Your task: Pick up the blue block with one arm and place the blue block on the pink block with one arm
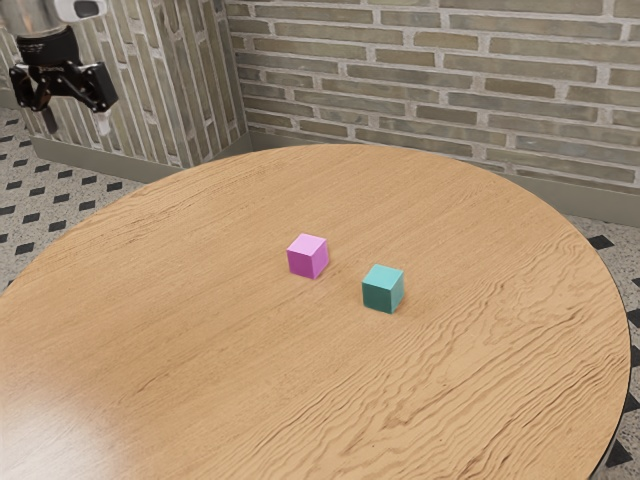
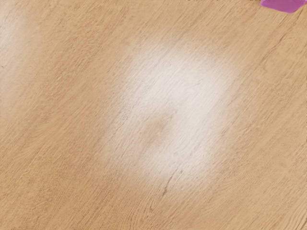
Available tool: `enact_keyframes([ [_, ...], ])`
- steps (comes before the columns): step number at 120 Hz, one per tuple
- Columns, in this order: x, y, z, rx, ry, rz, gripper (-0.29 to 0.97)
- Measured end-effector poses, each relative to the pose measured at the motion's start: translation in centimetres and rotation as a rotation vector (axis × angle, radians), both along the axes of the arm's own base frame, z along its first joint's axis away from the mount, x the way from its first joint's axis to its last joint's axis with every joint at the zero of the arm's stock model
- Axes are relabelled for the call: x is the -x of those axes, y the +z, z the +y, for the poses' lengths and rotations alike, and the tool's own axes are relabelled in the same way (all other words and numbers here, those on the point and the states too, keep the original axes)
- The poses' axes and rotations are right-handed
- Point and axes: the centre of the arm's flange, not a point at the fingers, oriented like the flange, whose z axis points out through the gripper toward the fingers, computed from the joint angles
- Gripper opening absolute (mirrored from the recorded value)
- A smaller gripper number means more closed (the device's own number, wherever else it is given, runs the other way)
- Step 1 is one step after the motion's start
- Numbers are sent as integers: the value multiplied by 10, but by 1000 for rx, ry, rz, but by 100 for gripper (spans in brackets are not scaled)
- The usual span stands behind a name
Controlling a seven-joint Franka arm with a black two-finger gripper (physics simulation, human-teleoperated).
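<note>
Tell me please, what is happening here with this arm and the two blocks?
The gripper hangs open and empty, high at the exterior view's left, far from both blocks. Nothing is handled yet. The blue block, rather teal in shade, sits on the table beside the pink block, apart from it. The stacking is not yet begun.

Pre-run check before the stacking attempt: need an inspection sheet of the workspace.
Surface: round wooden table, with a glare patch.
Job's things: blue block, teal-tinted, sits on the table. The pink block is beside it toward the exterior view's left, apart. Nothing stacked.
Clutter: nothing seen.
Grippers: gripper open, empty, raised at the exterior view's upper left, far from both blocks.
Cables: nothing seen.
Surroundings: brick walls, tiled floor.
</note>
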Motion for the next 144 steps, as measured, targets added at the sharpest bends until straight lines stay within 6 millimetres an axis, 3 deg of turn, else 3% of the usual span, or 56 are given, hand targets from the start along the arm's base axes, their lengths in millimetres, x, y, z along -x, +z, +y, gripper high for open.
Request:
enact_keyframes([
  [18,6,2,18,28,36,-13,68],
  [27,32,97,19,-27,50,-190,68],
  [30,40,116,18,-39,53,-223,68],
  [34,42,123,17,-42,56,-232,68],
  [43,13,81,17,-2,42,-149,68],
  [47,-11,52,1,24,2,-112,68],
  [49,-27,39,-20,38,-43,-97,68],
  [51,-46,23,-55,55,-110,-78,68],
  [56,-82,-17,-172,93,-318,-33,68],
  [59,-95,-41,-229,113,-412,-11,67],
  [63,-112,-70,-271,134,-476,10,67],
  [68,-134,-98,-297,148,-509,17,67],
  [75,-158,-133,-309,157,-511,16,67],
  [85,-185,-179,-309,158,-487,15,68],
  [95,-197,-204,-308,140,-473,7,68],
  [116,-215,-295,-309,129,-453,70,68],
  [136,-227,-320,-300,108,-424,18,68],
  [144,-232,-331,-308,114,-423,-11,68],
])
